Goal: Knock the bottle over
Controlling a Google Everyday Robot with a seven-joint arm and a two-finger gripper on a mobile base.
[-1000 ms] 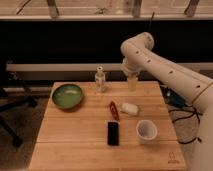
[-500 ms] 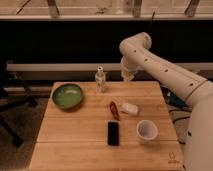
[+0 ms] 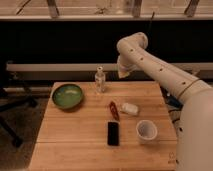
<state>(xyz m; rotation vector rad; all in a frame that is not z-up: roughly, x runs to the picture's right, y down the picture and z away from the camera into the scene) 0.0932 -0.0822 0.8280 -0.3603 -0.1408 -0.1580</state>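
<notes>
The bottle (image 3: 100, 80) is small, slim and clear-whitish with a white cap. It stands upright near the far edge of the wooden table (image 3: 80, 140). My gripper (image 3: 123, 74) hangs at the end of the white arm, to the right of the bottle at about its height, a small gap away and not touching it.
A green bowl (image 3: 67, 95) sits left of the bottle. A red object (image 3: 114, 110), a small white object (image 3: 130, 108), a black phone (image 3: 113, 133) and a short white cup (image 3: 146, 130) lie nearer the front. A dark chair (image 3: 10, 105) stands at the left.
The gripper has moved a little to the left, closer to the bottle. The bottle and other objects have not moved.
</notes>
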